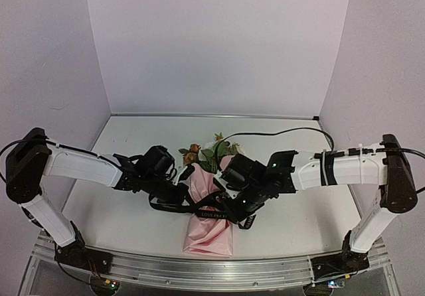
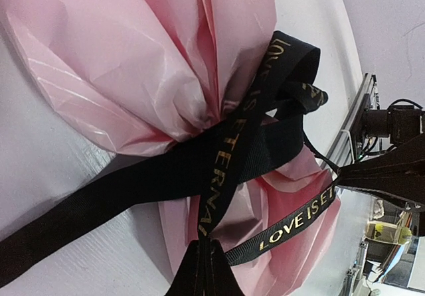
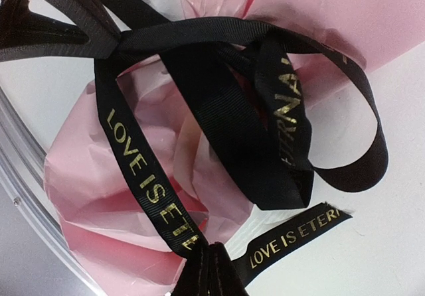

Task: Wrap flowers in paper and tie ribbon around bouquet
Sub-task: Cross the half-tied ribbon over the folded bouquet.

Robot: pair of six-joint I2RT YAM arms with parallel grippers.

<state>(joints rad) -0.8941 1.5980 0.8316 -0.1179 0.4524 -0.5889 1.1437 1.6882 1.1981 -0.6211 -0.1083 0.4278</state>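
Observation:
The bouquet lies mid-table, a pink paper [image 1: 210,233] cone with the flowers [image 1: 204,152] showing at its far end. The black gold-lettered ribbon [image 1: 211,212] crosses its pinched middle. My left gripper [image 1: 180,194] sits at the cone's left and my right gripper [image 1: 232,203] at its right. In the left wrist view the left gripper [image 2: 203,244] is shut on a strand of ribbon [image 2: 229,150] over the paper [image 2: 133,64]. In the right wrist view the right gripper [image 3: 211,249] is shut on the ribbon [image 3: 143,170], which loops loosely above the paper [image 3: 99,196]. The stems are hidden inside the paper.
A metal rail [image 1: 199,269] runs along the near edge of the white table [image 1: 126,220], close to the cone's narrow end. White walls close in the back and both sides. A black cable [image 1: 279,133] arcs over the right arm.

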